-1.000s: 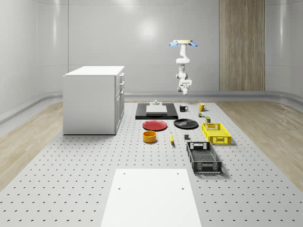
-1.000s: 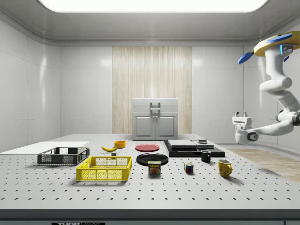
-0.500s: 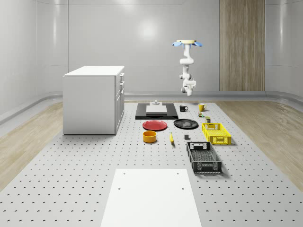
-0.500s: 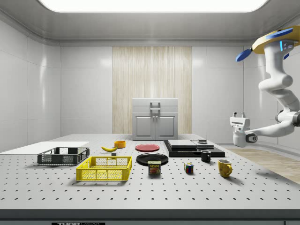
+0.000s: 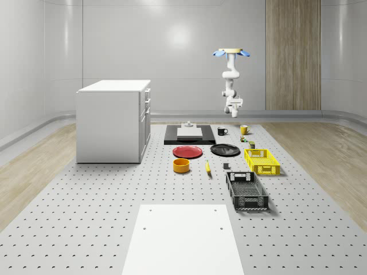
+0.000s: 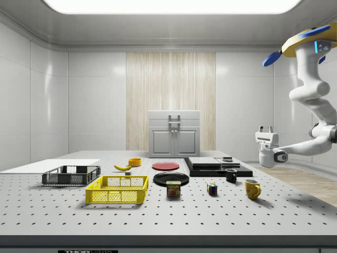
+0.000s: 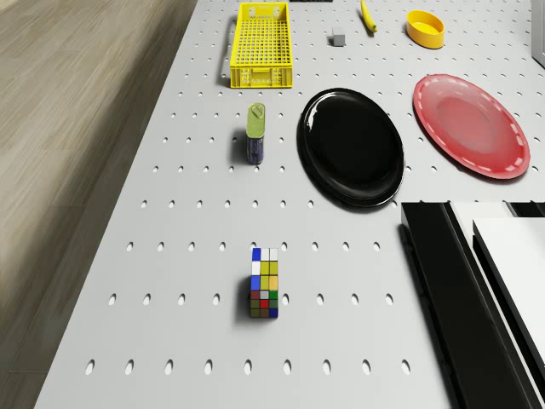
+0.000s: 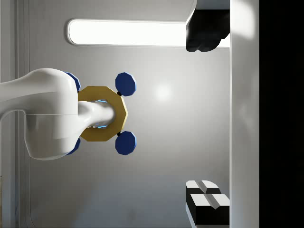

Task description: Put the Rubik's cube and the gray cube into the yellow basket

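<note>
The Rubik's cube (image 7: 265, 283) (image 6: 211, 188) (image 5: 243, 138) sits on the perforated table, ahead of and below my hovering drone (image 5: 231, 52) (image 6: 310, 45). The small gray cube (image 7: 338, 38) (image 5: 226, 166) lies beside the yellow basket (image 7: 262, 78) (image 5: 262, 169) (image 6: 117, 196), which holds nothing. My gripper (image 6: 266, 128) (image 5: 234, 102) (image 8: 199, 118) hangs high in the air off the table's far end, pointing upward. It is open with nothing between its fingers. In the wrist view it faces the ceiling and the drone's underside.
A Spam can (image 7: 255, 132) stands between the Rubik's cube and the yellow basket. Nearby are a black plate (image 7: 351, 146), a red plate (image 7: 468, 124), a black slab (image 7: 443, 281), a yellow mug (image 6: 252, 188), a black mug (image 6: 230, 175), a black basket (image 5: 246, 190) and a cabinet (image 5: 113, 120).
The drone and arm have drifted toward the whole-scene view's right and slightly toward the side view's left. The gripper stays open and pointing up.
</note>
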Robot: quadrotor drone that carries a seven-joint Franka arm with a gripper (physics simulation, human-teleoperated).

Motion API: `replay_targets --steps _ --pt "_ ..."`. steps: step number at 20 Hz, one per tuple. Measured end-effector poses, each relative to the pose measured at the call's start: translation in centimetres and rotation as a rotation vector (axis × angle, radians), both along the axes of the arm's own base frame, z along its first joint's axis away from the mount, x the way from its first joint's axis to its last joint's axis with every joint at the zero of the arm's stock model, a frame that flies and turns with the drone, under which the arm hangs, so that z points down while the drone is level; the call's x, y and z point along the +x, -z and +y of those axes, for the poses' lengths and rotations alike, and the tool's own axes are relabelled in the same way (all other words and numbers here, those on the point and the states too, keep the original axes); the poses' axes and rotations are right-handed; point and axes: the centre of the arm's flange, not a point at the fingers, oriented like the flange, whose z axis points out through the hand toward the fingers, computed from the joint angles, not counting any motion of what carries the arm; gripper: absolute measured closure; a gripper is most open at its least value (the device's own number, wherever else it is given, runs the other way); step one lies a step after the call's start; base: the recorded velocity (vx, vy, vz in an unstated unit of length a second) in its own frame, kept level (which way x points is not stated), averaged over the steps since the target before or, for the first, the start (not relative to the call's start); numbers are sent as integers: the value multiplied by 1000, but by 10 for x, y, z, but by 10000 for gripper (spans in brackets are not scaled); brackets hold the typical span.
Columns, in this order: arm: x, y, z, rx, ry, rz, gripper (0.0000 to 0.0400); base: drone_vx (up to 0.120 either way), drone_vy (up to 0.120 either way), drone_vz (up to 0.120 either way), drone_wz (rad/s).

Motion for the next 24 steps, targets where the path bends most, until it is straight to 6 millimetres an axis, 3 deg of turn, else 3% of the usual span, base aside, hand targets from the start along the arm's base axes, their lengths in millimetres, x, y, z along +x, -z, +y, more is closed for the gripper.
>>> replay_targets --steps 6,17,24 --pt "0 0 1 -6 0 -5 0 120 113 0 0" --pt "-1 0 5 -53 1 -13 0 120 0 0 0" --pt "-2 2 18 -179 4 -18 0 120 0 0 0"
